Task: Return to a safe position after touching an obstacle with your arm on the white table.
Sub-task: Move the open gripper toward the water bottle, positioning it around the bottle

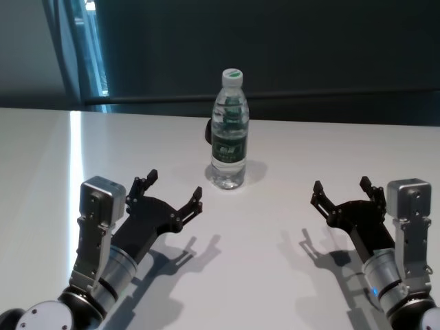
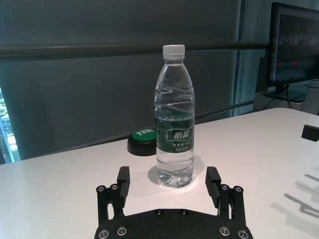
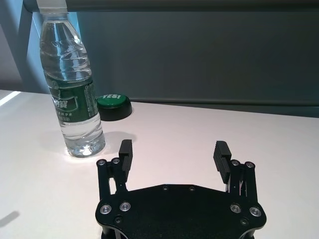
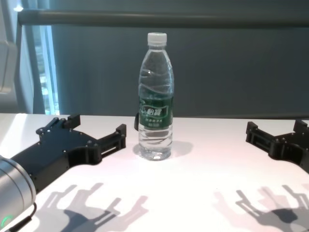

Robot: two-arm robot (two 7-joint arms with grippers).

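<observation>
White table [image 1: 289,289]: bottle [image 1: 229,130], green button [image 3: 113,106].

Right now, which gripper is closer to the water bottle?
Left. The left gripper sits open just beside the bottle, its fingertips a short gap from the base, not touching. The right gripper, also open, is farther off on the table's other side.

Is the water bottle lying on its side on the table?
No, the water bottle stands upright on the white table, cap on top.
</observation>
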